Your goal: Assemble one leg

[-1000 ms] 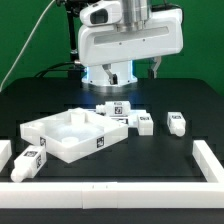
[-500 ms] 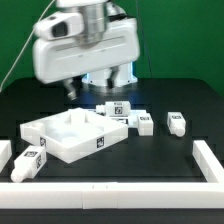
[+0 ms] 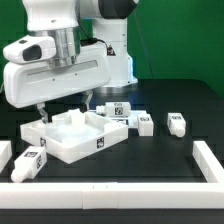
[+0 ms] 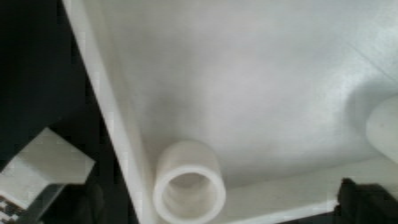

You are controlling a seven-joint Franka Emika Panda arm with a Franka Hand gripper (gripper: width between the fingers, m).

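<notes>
My gripper (image 3: 62, 107) is open and empty, low over the far left wall of the large white tray-like piece (image 3: 62, 147). In the wrist view my gripper (image 4: 222, 204) straddles the tray's wall, with a round corner hole (image 4: 187, 188) between the dark fingertips (image 4: 366, 200). One leg (image 3: 31, 160), a small white peg with a tag, lies at the front left of the tray. Three more legs lie to the tray's right: one (image 3: 119, 108) at the back, one (image 3: 143, 123) close to the tray and one (image 3: 177, 122) farther right.
A white rail (image 3: 120, 195) runs along the table's front edge and up the exterior view's right side (image 3: 212, 160). Another white piece (image 3: 4, 154) sits at the left edge. A blurred pale block (image 4: 39, 166) shows outside the tray wall in the wrist view.
The arm has swung from the back centre to the exterior view's left and come down, so the gripper now hangs just over the tray's far left wall. The parts have not moved.
</notes>
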